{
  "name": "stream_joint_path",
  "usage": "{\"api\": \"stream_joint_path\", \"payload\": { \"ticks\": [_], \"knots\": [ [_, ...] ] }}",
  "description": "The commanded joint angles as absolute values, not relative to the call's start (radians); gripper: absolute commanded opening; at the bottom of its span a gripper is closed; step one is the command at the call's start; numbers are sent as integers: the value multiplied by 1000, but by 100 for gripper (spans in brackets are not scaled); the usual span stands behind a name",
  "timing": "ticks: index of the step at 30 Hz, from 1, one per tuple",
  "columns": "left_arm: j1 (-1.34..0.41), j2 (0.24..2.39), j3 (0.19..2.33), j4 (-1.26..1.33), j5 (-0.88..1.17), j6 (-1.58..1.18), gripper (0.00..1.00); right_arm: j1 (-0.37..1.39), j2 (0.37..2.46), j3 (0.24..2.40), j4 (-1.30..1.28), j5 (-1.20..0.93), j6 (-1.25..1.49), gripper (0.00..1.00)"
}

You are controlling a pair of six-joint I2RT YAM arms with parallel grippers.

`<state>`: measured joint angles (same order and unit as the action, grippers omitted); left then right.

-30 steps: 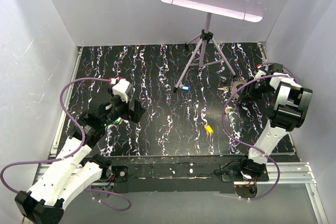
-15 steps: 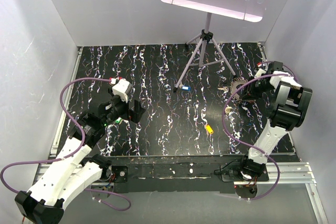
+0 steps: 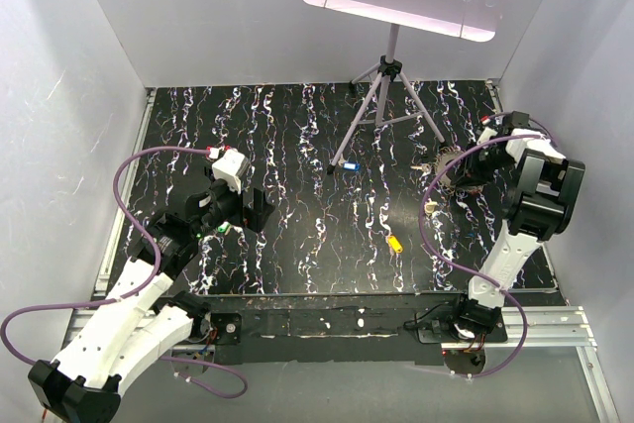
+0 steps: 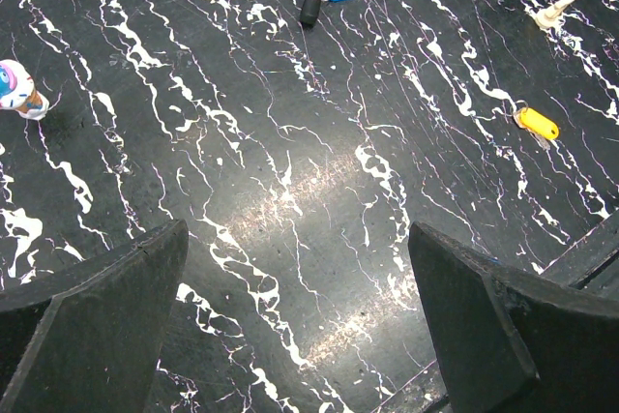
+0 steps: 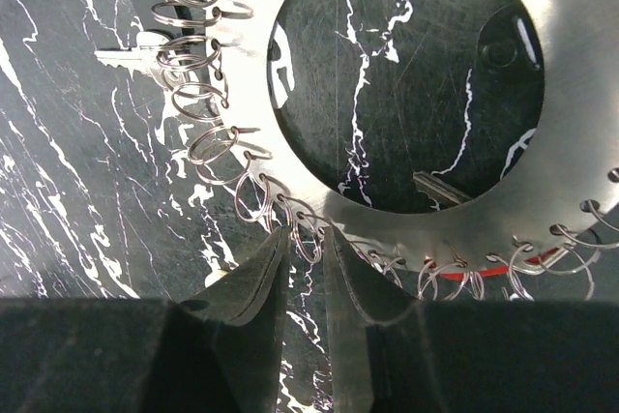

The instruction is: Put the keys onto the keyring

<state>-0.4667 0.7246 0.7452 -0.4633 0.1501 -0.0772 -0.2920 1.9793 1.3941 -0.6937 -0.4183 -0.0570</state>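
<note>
Sitting at the keyring (image 5: 575,162) rim, the right hand (image 5: 305,239) is narrowed, grip unclear; left hand (image 4: 298,231) spread wide.

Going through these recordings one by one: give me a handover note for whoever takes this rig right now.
Left gripper: open, empty, above the table.
Right gripper: jaws nearly closed at the keyring rim, a small wire loop between the tips; grip unconfirmed.
Loose on the table: blue key by a tripod foot, yellow key mid-table, beige key near the keyring.
Done: none of these three is attached.
Left: pick up each and thread it on.
</note>
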Motion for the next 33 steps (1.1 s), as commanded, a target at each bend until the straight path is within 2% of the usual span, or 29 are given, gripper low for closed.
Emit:
{"api": "stream_joint_path", "payload": {
  "ticks": [1, 33],
  "knots": [
    [-460, 724, 739, -448, 156, -63, 98, -276, 1991, 1439, -736, -396, -72, 28],
    [-457, 729, 738, -449, 158, -63, 98, -252, 2028, 1493, -813, -339, -81, 26]
  ]
}}
